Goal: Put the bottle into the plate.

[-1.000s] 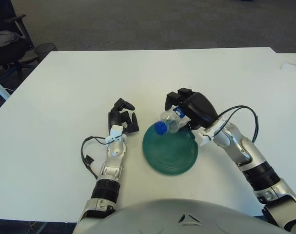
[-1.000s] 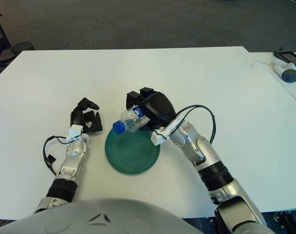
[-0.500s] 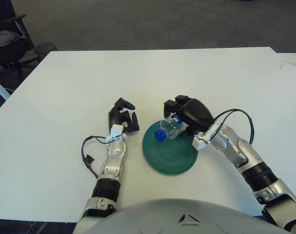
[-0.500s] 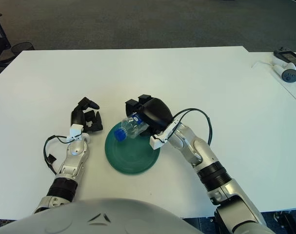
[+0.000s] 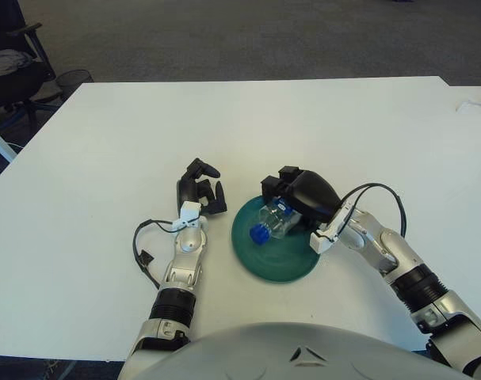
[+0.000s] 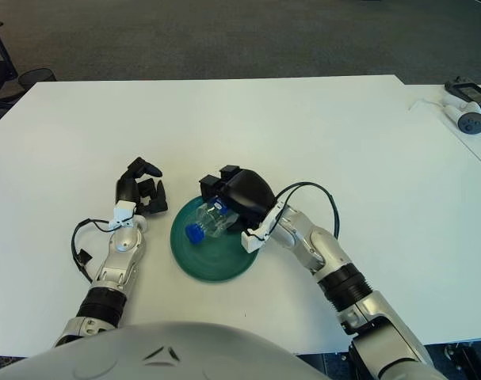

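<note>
Right hand (image 5: 297, 192), gripping the clear plastic blue-capped bottle (image 5: 269, 221), has lowered it toward seven o'clock over the round green plate (image 5: 281, 265); release looks next.

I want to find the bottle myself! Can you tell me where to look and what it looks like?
Look at the big white table, then find the round dark green plate near the front. Over it, the right hand grips a clear plastic bottle lying tilted. It is the only see-through thing there, with a bright blue cap.

A white table (image 5: 303, 127) stands on grey carpet (image 5: 248, 36), a black office chair (image 5: 14, 67) beside its far-left corner.
</note>
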`<action>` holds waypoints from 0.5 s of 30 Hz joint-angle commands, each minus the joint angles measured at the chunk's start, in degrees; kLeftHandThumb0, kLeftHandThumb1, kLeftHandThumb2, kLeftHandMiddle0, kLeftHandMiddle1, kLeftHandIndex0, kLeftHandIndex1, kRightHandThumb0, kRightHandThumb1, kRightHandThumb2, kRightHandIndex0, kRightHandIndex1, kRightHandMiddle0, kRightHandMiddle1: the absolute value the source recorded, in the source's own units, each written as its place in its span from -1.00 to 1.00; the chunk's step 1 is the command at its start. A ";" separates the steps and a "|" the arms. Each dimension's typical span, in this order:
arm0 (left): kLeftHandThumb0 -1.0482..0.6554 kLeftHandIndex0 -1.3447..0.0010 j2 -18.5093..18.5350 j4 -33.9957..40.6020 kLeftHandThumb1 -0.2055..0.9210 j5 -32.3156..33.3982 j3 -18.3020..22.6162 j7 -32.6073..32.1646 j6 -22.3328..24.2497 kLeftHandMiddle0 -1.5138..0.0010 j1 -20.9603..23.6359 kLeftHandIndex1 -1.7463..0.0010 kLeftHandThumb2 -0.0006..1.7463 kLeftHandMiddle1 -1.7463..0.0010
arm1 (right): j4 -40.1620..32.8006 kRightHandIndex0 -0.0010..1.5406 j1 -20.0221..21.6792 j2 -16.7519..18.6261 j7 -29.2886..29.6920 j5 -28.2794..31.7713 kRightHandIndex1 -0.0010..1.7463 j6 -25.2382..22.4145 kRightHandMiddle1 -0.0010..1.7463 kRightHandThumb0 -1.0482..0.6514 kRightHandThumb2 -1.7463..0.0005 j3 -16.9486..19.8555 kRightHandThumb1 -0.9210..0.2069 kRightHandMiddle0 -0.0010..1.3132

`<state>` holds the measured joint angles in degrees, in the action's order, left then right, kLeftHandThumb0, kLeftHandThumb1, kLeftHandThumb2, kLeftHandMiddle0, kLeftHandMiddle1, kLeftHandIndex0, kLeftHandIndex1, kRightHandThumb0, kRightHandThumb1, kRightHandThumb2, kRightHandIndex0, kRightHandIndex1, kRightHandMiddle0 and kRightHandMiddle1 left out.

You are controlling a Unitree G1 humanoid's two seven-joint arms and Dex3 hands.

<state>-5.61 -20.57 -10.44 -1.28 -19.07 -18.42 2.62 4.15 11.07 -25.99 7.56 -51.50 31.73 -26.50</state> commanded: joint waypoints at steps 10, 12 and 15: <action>-0.42 -0.14 -0.08 -1.92 -0.41 -0.32 -0.31 0.32 2.85 -0.69 -1.08 -1.00 0.78 -1.00 | -3.30 -0.02 0.01 -2.02 3.86 -4.86 1.00 1.13 0.96 0.22 -0.78 0.34 0.44 -0.15; -0.42 -0.14 -0.05 -2.01 -0.41 -0.28 -0.28 0.36 2.77 -0.69 -1.03 -1.00 0.77 -1.00 | -3.93 -0.03 -0.21 -2.32 3.86 -5.24 1.00 1.11 0.96 0.22 -0.75 0.35 0.40 -0.17; -0.42 -0.14 0.01 -2.43 -0.40 -0.16 -0.20 0.41 2.43 -0.69 -0.87 -1.00 0.77 -1.00 | -4.85 -0.09 -0.57 -2.76 3.95 -5.73 1.00 1.21 0.94 0.22 -0.66 0.34 0.28 -0.25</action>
<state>-5.66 -20.58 -10.48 -1.27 -19.09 -18.26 2.73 0.80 10.98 -27.67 10.84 -56.20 32.73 -26.55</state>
